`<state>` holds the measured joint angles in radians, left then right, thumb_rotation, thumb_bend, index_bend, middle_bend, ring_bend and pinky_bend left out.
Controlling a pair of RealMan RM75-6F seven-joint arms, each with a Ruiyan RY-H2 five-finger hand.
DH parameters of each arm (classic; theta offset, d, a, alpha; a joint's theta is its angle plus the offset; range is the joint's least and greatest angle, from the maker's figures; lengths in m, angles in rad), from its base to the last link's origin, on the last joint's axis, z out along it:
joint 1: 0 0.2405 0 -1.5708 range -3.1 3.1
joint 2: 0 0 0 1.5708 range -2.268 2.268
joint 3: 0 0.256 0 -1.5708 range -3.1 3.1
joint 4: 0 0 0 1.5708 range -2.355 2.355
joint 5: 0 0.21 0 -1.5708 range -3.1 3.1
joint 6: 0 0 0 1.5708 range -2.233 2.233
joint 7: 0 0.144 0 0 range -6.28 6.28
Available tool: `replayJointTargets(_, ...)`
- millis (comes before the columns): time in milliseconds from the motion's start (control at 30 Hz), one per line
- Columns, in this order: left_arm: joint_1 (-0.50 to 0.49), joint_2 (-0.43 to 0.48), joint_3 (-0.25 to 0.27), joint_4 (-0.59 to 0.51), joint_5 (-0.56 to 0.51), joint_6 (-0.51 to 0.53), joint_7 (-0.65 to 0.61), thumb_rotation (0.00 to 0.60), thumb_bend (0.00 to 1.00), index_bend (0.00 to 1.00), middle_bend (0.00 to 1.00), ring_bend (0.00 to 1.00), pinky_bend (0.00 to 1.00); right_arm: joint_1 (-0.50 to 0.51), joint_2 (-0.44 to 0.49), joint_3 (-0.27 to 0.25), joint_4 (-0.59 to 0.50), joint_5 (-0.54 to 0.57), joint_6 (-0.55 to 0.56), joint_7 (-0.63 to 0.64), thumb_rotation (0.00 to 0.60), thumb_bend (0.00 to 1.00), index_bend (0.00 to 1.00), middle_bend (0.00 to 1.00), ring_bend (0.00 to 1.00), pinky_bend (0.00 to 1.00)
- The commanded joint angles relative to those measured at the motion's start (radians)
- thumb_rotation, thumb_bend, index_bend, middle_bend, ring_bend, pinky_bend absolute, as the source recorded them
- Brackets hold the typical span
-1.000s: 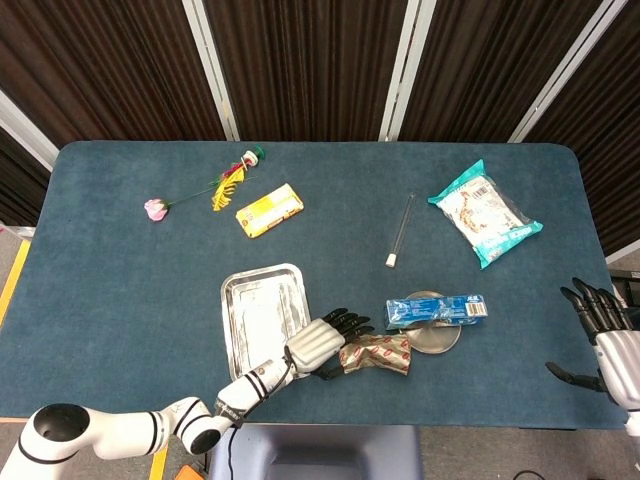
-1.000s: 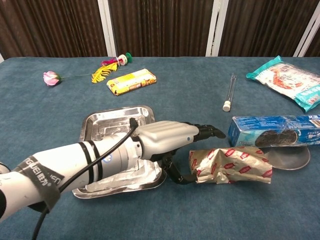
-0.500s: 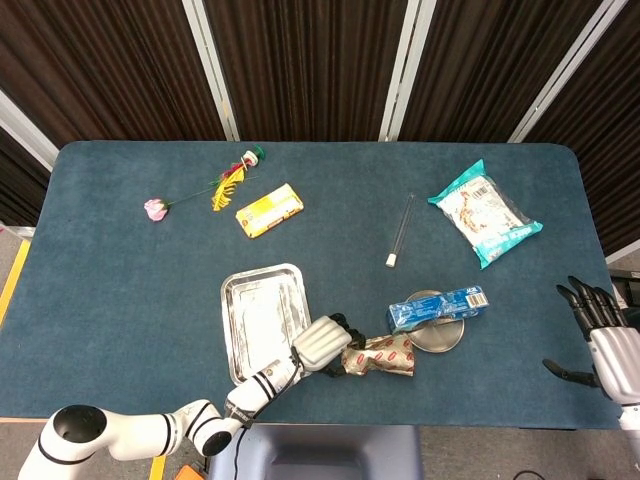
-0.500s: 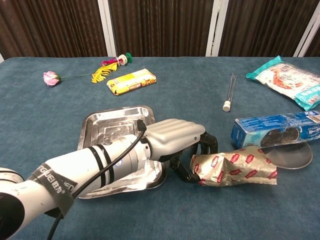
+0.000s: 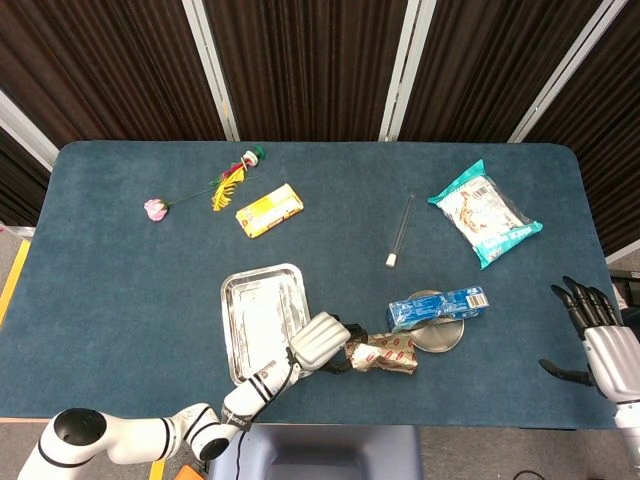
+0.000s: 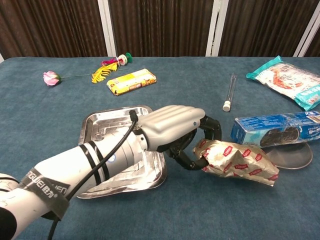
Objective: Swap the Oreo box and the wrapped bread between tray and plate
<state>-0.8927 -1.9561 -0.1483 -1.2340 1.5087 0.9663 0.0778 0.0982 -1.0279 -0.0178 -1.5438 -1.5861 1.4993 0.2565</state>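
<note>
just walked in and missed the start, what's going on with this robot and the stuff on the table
The left hand grips one end of the wrapped bread, which sits tilted just right of the metal tray, its gripped end raised. The tray holds nothing. The Oreo box lies across the round plate. The right hand is open at the table's right edge, holding nothing. So the box is on the plate, and the bread is in hand but not yet in the tray.

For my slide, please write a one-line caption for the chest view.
Left hand grips the crinkled gold-wrapped bread beside the metal tray; the blue Oreo box rests on the round plate.
</note>
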Motion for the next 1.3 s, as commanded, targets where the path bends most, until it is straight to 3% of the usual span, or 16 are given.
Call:
replayJointTargets(33, 0.011, 0.026, 0.009, -0.021, 0.019, 0.027, 0.003, 0.600, 0.71, 0.77, 0.84, 0.72, 0.65, -0.001, 0.000, -0.001, -0.002, -0.006, 0.000, -0.003, 0.600, 0.13, 0.00, 0.00, 0.00, 0.00)
replayJointTargets(233, 0.045, 0.091, 0.021, -0.064, 0.045, 0.096, 0.008, 0.600, 0.72, 0.78, 0.85, 0.73, 0.69, -0.002, -0.002, 0.003, -0.003, -0.005, -0.007, -0.008, 0.600, 0.13, 0.00, 0.00, 0.00, 0.00)
replayJointTargets(467, 0.111, 0.227, 0.016, -0.129, 0.048, 0.196, -0.012, 0.600, 0.72, 0.78, 0.86, 0.74, 0.70, -0.002, -0.003, 0.003, -0.007, -0.009, -0.016, -0.018, 0.600, 0.13, 0.00, 0.00, 0.00, 0.00)
replayJointTargets(600, 0.170, 0.302, 0.056, -0.128, 0.037, 0.222, -0.057, 0.600, 0.72, 0.78, 0.86, 0.74, 0.70, -0.005, -0.003, 0.004, -0.008, -0.013, -0.012, -0.019, 0.600, 0.13, 0.00, 0.00, 0.00, 0.00)
replayJointTargets(767, 0.242, 0.320, 0.099, -0.062, 0.030, 0.273, -0.150, 0.600, 0.70, 0.78, 0.85, 0.73, 0.69, -0.006, -0.008, 0.006, -0.015, -0.011, -0.015, -0.038, 0.600, 0.13, 0.00, 0.00, 0.00, 0.00)
replayJointTargets(867, 0.263, 0.320, 0.127, -0.036, 0.030, 0.261, -0.190, 0.600, 0.60, 0.69, 0.72, 0.63, 0.59, -0.009, -0.013, 0.009, -0.022, -0.010, -0.012, -0.051, 0.600, 0.13, 0.00, 0.00, 0.00, 0.00)
replayJointTargets(933, 0.266, 0.326, 0.141, -0.032, 0.007, 0.214, -0.175, 0.600, 0.50, 0.41, 0.47, 0.41, 0.41, -0.010, -0.015, 0.008, -0.025, -0.013, -0.009, -0.057, 0.600, 0.13, 0.00, 0.00, 0.00, 0.00)
replayJointTargets(1000, 0.264, 0.341, 0.139, -0.060, -0.031, 0.163, -0.145, 0.600, 0.43, 0.05, 0.11, 0.10, 0.19, -0.010, -0.017, 0.007, -0.026, -0.017, -0.011, -0.061, 0.600, 0.13, 0.00, 0.00, 0.00, 0.00)
replayJointTargets(1033, 0.265, 0.343, 0.133, -0.071, -0.041, 0.157, -0.140, 0.600, 0.42, 0.00, 0.03, 0.03, 0.14, -0.010, -0.017, 0.007, -0.026, -0.018, -0.012, -0.061, 0.600, 0.13, 0.00, 0.00, 0.00, 0.00)
replayJointTargets(1167, 0.278, 0.349, 0.125, -0.096, -0.047, 0.170, -0.123, 0.600, 0.40, 0.00, 0.00, 0.00, 0.09, -0.009, -0.016, 0.007, -0.025, -0.016, -0.018, -0.060, 0.600, 0.13, 0.00, 0.00, 0.00, 0.00)
replayJointTargets(1300, 0.278, 0.423, 0.128, -0.197, -0.087, 0.111, -0.095, 0.600, 0.39, 0.00, 0.00, 0.00, 0.06, -0.008, -0.014, 0.006, -0.024, -0.019, -0.021, -0.055, 0.600, 0.13, 0.00, 0.00, 0.00, 0.00)
